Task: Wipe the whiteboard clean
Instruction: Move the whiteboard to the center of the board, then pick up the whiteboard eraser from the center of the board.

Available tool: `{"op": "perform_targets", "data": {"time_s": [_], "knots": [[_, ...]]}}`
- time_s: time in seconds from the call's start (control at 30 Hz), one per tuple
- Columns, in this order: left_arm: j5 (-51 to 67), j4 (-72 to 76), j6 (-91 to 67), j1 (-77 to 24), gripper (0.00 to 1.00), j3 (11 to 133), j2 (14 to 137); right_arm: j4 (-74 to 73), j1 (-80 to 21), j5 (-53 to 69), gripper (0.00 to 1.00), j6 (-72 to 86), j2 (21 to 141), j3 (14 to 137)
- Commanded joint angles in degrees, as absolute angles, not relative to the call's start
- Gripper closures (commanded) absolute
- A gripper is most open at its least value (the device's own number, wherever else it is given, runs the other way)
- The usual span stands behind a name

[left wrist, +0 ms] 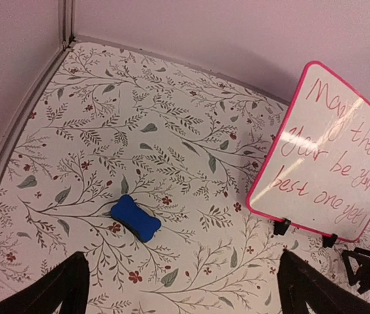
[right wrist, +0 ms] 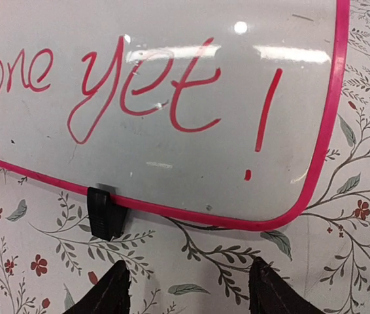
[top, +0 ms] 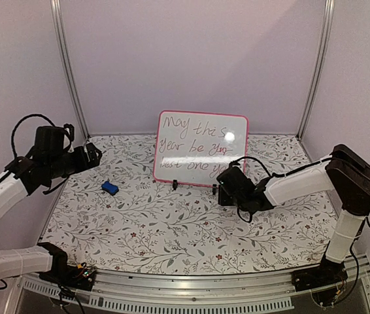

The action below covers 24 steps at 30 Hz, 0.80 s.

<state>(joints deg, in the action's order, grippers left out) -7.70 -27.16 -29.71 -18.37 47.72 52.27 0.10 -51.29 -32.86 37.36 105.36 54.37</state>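
The whiteboard (top: 200, 148) stands upright on two black feet at the back centre, pink-framed, with red handwriting across it; it shows too at the right of the left wrist view (left wrist: 332, 167) and fills the right wrist view (right wrist: 172, 98). A small blue eraser (top: 110, 188) lies on the floral table to its left (left wrist: 136, 218). My left gripper (top: 95, 156) hovers open above the table's left side, the eraser ahead of its fingers (left wrist: 48, 294). My right gripper (top: 223, 185) is open just in front of the board's lower right corner, nothing between its fingertips (right wrist: 116, 284).
The floral tablecloth (top: 172, 229) covers the table. Pale walls and metal corner posts (top: 67, 65) close in the back and sides. A black board foot (right wrist: 104, 212) stands just ahead of the right gripper. A metal rail (top: 204, 288) runs along the near edge.
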Motion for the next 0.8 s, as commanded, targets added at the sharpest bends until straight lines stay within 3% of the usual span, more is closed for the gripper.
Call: {"op": "perform_targets", "data": {"time_s": [0.0, 0.13, 0.23, 0.33, 0.77], "knots": [[-14.68, -33.9, -39.22, -19.11, 0.0, 49.88, 57.36, 3.42, -51.15, -29.65, 0.34, 33.3, 100.77, 52.4], [-16.02, -34.43, -45.25, -19.15, 0.0, 48.44, 60.18, 3.89, -52.01, -28.94, 0.25, 31.93, 97.5, 51.53], [-16.78, -33.34, -49.28, -19.2, 0.0, 46.94, 61.65, 3.34, -53.08, -29.05, 0.09, 30.06, 95.79, 51.95], [-18.4, -33.47, -53.08, -19.36, 0.0, 46.5, 64.77, 2.17, -53.69, -29.03, 0.01, 28.74, 94.44, 52.7], [-16.0, -29.9, -59.77, -20.04, 0.0, 48.82, 83.27, 3.02, -54.4, -28.11, 0.01, 26.64, 90.14, 51.64]]}}
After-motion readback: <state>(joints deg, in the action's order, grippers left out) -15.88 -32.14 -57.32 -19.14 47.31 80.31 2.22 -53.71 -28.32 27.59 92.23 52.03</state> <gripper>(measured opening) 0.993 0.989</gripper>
